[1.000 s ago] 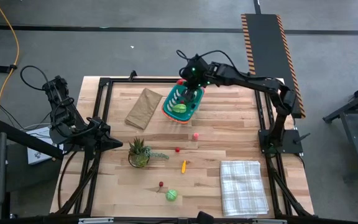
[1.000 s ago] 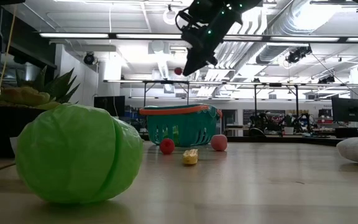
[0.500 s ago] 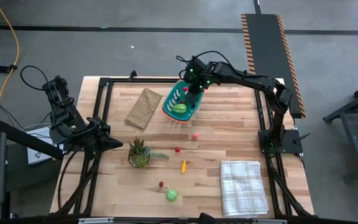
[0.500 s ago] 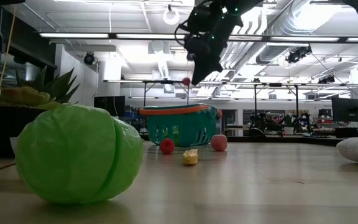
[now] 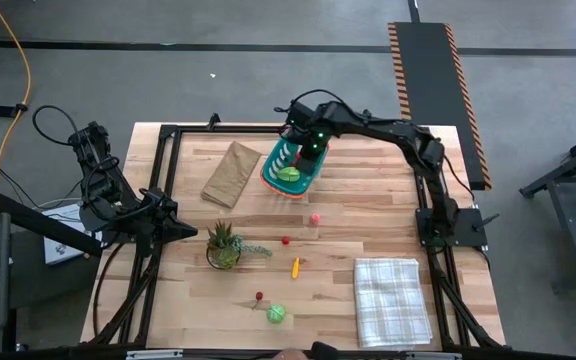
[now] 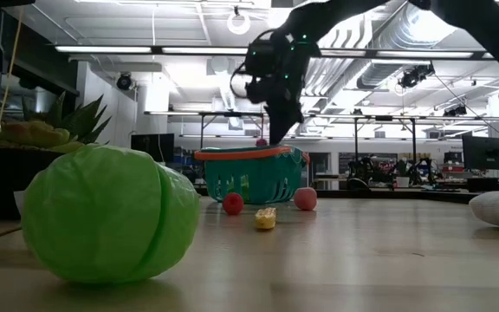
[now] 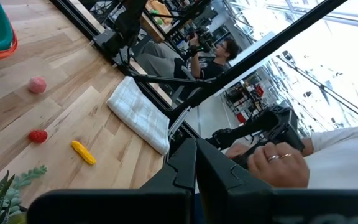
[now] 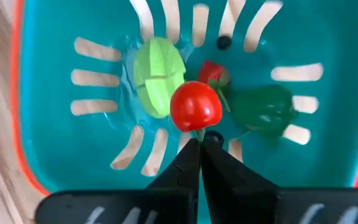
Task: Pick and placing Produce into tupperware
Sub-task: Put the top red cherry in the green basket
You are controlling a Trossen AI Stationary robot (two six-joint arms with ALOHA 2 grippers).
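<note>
Tupperware [image 5: 290,168]: teal slotted basket, orange-red rim, at 12 o'clock on the bench [image 5: 368,200]. Inside: light-green piece [image 8: 158,84], dark-green pepper [image 8: 263,111], strawberry [image 8: 214,73]. Right pincer [image 8: 201,144] directly above, fingers closed on red tomato's [image 8: 195,106] stem. Left pincer [image 7: 196,163] closed, empty.

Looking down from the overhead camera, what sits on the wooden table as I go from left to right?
Brown paper bag → potted plant → teal basket with the right gripper above it → yellow piece → pink fruit → checked cloth.
</note>
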